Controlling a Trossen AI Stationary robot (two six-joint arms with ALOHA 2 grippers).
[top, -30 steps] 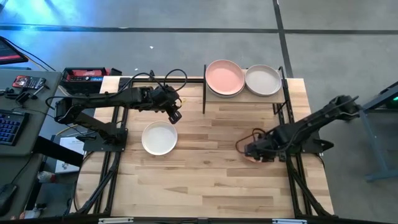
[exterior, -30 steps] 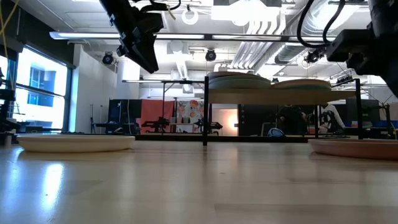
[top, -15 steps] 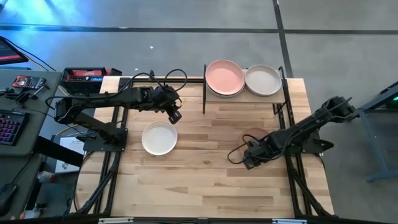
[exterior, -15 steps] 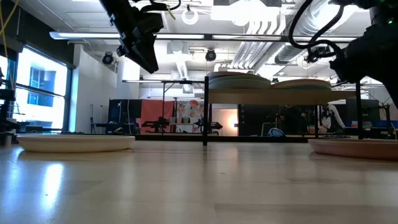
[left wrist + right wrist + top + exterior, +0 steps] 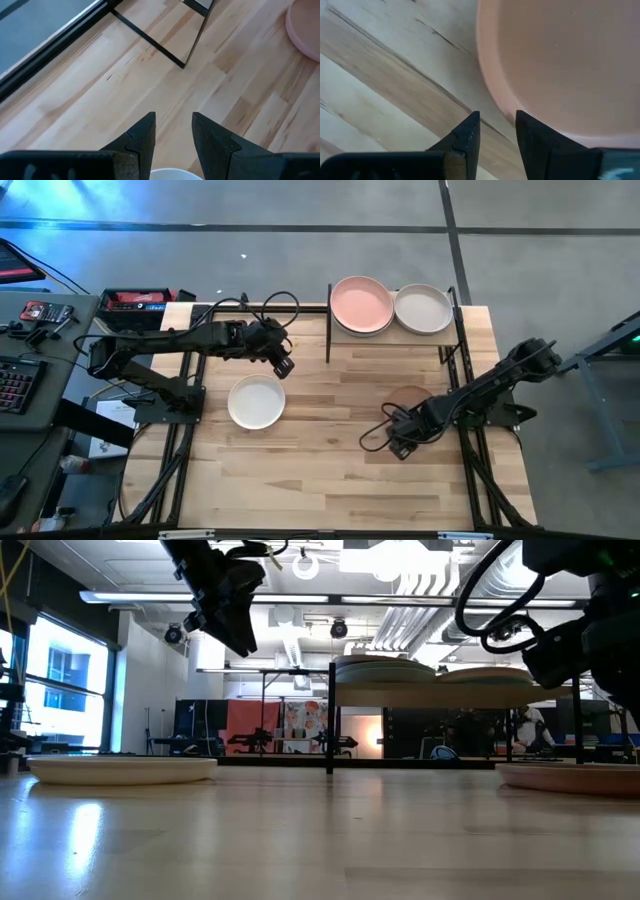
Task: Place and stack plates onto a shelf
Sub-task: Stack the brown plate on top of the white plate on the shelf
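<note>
My left gripper hangs open above the table, just beyond the far rim of a white plate that lies flat on the wood. In its wrist view the fingers stand over that plate's rim. My right gripper is open and low, near and left of a salmon pink plate lying flat on the table. That plate fills the upper right of the right wrist view, beyond the gripper. On the shelf at the far edge sit a pink plate atop a stack and a cream plate.
Thin black shelf posts stand on the table at the shelf's corners; one shows in the left wrist view. Bare slatted wood spreads across the near half of the table. A red box and desk clutter lie off the table's far left.
My right gripper has come down and turned at the pink plate's near rim, and more of that plate now shows. The plate has stayed in place. My left arm has kept still.
</note>
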